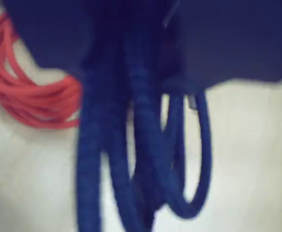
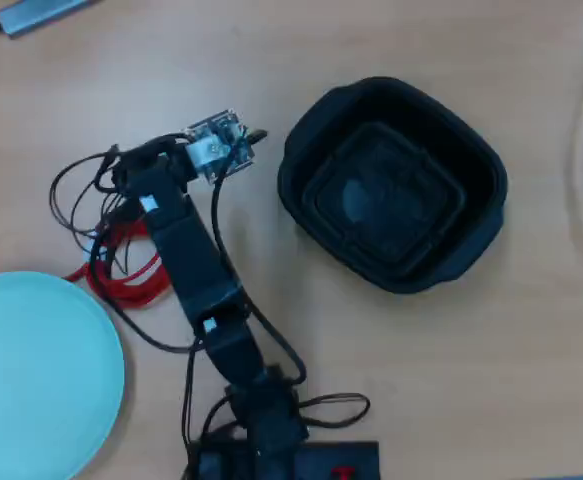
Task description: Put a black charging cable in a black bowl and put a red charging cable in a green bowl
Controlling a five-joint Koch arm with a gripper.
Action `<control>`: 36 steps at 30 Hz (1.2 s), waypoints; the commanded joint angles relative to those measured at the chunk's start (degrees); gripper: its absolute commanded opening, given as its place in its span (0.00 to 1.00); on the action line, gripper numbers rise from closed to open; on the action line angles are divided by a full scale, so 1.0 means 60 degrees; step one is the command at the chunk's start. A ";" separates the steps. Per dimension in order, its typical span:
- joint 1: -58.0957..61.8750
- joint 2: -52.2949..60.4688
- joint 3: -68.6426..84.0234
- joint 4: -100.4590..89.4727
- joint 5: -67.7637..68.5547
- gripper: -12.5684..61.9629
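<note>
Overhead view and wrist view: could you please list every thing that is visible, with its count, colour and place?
black bowl: one, matte black, right of the arm in the overhead view, nothing seen inside.
green bowl: one, pale mint, lower left corner, nothing in it.
red charging cable: one, bright red, on the table beside the green bowl, partly under the arm.
black charging cable: one, dark, its loops hang below the gripper in the wrist view.
grey flat device: one, top left edge.
table: one, light wood.
arm: one, black, with loose thin wires.
gripper: one, jaws hidden.
</note>
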 commanded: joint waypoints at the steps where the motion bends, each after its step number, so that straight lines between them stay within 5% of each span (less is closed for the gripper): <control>1: -0.0103 0.1055 -0.0791 -0.0762 -0.0278 0.08; 36: 0.4351 0.3838 -0.0762 -0.0879 -0.0278 0.08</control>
